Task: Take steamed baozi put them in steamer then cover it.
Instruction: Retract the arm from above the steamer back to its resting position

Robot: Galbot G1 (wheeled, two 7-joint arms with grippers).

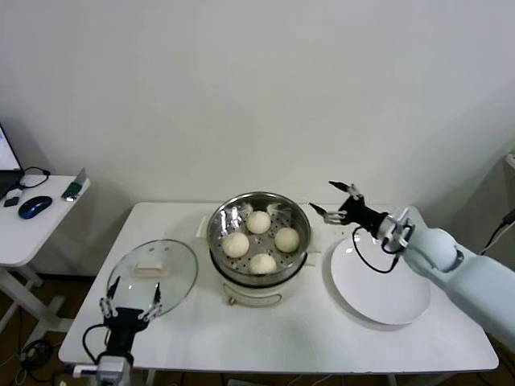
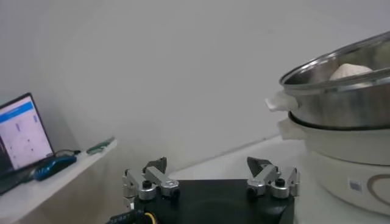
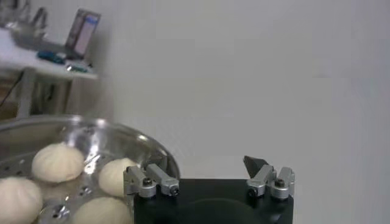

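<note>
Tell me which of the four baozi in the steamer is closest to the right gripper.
The baozi on the right side of the steamer; it lies nearest the right gripper, while the other three sit farther left or nearer the front.

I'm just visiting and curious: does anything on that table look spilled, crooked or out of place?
Nothing stands out. Four cream-white round buns sit neatly in the shiny steel steamer pot, the round clear glass lid lies flat on the table to the robot's left, and the flat white plate is bare. No spills or damage are visible.
</note>
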